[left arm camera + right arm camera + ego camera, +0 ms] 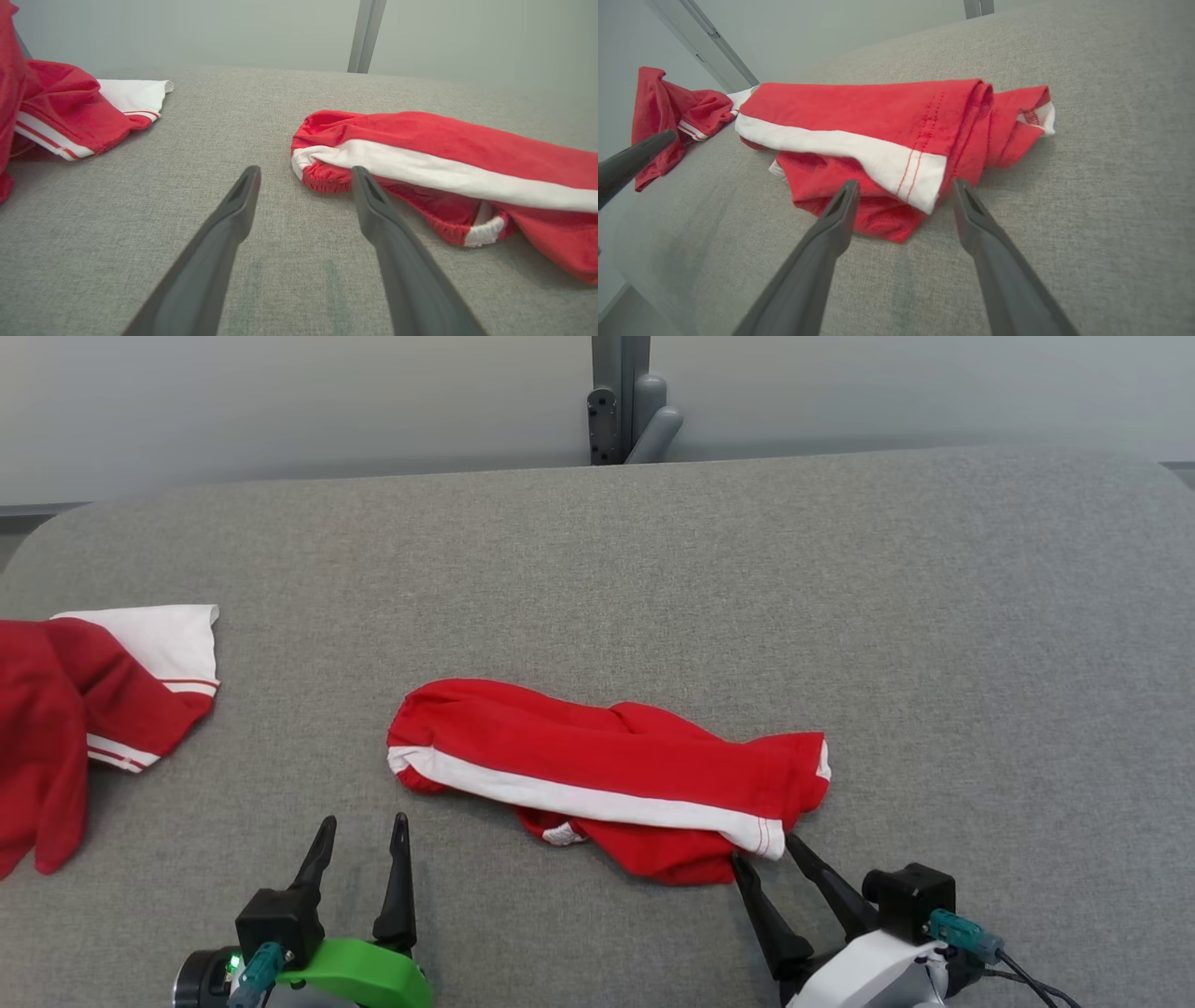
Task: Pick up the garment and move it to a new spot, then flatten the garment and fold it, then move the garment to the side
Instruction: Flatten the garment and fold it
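Crumpled garment point(93, 700), a red jersey with a white sleeve and red-and-white striped trim, lies bunched on the grey fabric-covered table point(653, 569). It sits well off to the outer side of the left tool point(363, 821) and is cut by the edge of the head view. Its white sleeve lies flat on the inner side, with the red body heaped farther out.

From the left wrist, the garment point(70, 116) sits ahead and to the left of the left tool point(306, 172), well apart from it. The tool's two dark fingers are spread wide over bare table and grip nothing. One of its fingertips is just beside the rounded, gathered end of a pair of red shorts point(444, 154) with a white side stripe.

The red shorts point(597, 765) lie across the table just ahead of both tools, nearer the right tool point(765, 849).

From the right wrist, the right tool point(906, 184) stands equally spread and holds nothing. Its fingertips sit on either side of the near corner of the red shorts point(859, 121), where the white stripe ends. Whether they touch the cloth cannot be told. Far beyond, past the shorts, the garment point(677, 116) appears as a red heap, with one finger point(635, 156) of the left tool in front of it.

A grey post point(625, 401) rises behind the table's far edge.
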Robot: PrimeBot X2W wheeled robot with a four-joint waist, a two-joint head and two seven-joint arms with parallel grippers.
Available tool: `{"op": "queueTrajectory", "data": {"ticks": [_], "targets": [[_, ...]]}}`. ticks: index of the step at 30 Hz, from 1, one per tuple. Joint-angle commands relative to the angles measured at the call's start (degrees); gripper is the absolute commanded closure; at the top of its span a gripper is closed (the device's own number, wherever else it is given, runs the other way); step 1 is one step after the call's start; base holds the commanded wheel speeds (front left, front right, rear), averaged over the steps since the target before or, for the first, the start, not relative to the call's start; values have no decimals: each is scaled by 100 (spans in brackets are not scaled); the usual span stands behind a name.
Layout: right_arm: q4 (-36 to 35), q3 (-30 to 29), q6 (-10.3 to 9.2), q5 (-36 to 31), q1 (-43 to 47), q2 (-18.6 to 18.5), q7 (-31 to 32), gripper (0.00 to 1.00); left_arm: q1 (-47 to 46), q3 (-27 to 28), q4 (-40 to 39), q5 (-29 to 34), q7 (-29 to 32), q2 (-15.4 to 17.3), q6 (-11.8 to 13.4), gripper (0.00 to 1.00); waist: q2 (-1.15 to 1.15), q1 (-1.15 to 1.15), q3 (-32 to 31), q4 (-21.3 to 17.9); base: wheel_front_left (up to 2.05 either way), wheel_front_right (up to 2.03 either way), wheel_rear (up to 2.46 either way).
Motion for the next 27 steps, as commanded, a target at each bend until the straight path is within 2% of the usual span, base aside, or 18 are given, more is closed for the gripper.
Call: {"op": "queueTrajectory", "data": {"ticks": [1,8,10,13,14,15,16,17,18,23,27], "targets": [[27,37,-6,89,-52,-43,-17,0,-64,10,1,-31,-2,10,-9,0,0,0,2,13,0,0,0],[128,170,-6,263,-161,-101,-17,3,-137,-5,-6,-70,-2,10,-7,0,0,0,70,43,0,0,0],[108,176,-6,276,-191,-107,-17,8,-160,-14,-31,-69,-2,10,-8,0,0,0,97,49,0,0,0],[59,207,-6,325,-237,-116,-17,34,-169,-23,-57,-71,-2,10,-9,0,0,0,128,51,0,0,0],[45,218,-6,336,-241,-120,-17,50,-167,-30,-58,-71,-2,9,-8,0,0,0,134,51,0,0,0],[35,229,-6,343,-237,-127,-17,61,-161,-30,-56,-76,-2,10,-3,0,0,0,135,49,0,0,0],[35,229,-6,343,-237,-127,-17,61,-161,-30,-56,-76,-2,10,-3,0,0,0,135,49,0,0,0],[24,241,-6,360,-227,-130,-17,75,-147,-29,-55,-83,-2,10,0,0,0,0,131,46,0,0,0],[6,243,-6,377,-214,-130,-17,98,-130,-29,-53,-89,-2,10,2,0,0,0,129,45,0,0,0],[-107,136,-6,371,-163,-186,-17,100,-134,10,-65,-149,-2,10,13,0,0,0,143,30,0,0,0],[-181,-24,-6,275,-143,-262,-17,100,-329,49,-116,-340,-2,9,-122,0,0,0,211,-12,0,0,0]]}}
